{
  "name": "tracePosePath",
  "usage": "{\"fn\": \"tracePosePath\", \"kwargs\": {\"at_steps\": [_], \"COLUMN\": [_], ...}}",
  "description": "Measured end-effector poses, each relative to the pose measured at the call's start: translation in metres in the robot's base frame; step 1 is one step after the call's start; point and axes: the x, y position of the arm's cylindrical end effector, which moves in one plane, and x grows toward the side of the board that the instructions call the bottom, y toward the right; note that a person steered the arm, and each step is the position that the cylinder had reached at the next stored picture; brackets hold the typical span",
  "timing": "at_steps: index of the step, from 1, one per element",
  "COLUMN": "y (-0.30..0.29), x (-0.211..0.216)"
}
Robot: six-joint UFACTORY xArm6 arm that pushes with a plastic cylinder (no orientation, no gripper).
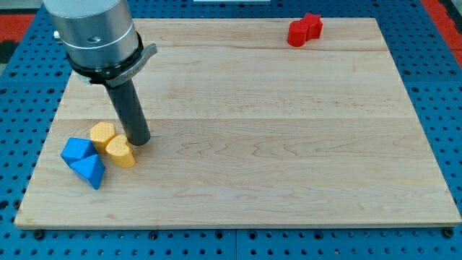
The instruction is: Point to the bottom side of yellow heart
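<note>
A yellow heart block (120,152) lies at the view's lower left on the wooden board (289,144). A second yellow block (102,134), roughly hexagonal, sits just up and left of it, touching it. My tip (139,141) rests on the board right against the heart's upper right side. The dark rod rises from the tip up to the grey arm body at the view's top left.
Two blue blocks lie left of the yellow ones: a cube-shaped one (78,150) and a triangular one (89,171) below it. A red block (304,30) sits near the board's top edge at the view's right. A blue pegboard surrounds the board.
</note>
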Motion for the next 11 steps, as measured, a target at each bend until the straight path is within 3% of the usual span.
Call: {"fn": "tracePosePath", "kwargs": {"at_steps": [2,3,11], "y": [0.02,0.069,0.101], "x": [-0.023,-0.084,-0.091]}}
